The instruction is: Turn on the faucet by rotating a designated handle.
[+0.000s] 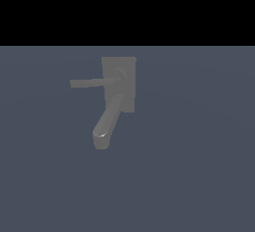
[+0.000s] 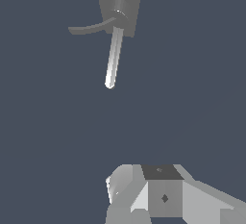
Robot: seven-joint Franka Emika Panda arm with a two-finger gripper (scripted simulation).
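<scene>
**Faucet and hand before contact.** The thin curved grey handle [image 1: 92, 82] projects sideways from its round hub [image 1: 118, 76], towards the exterior view's left. Its free end stands clear of everything else, so it probably offers the longest arm for a push. The hub sits on the flat rectangular back plate [image 1: 119, 84] of the matte grey faucet [image 1: 115, 99], which lies on the plain blue-grey surface [image 1: 199, 166]. The thick curved spout [image 1: 104, 126] leaves the plate on a separate line and ends in a rounded tip, so the two bars diverge and can be told apart.

In the wrist view the handle [image 2: 89, 28] and spout [image 2: 113, 57] lie well ahead of the hand [image 2: 144, 194], with bare surface between. Only the hand's pale blocky body shows at the frame edge. It touches and holds nothing visible; how far its fingers are spread cannot be told. The handle appears unturned, so an approach is judged to be the step in hand.
</scene>
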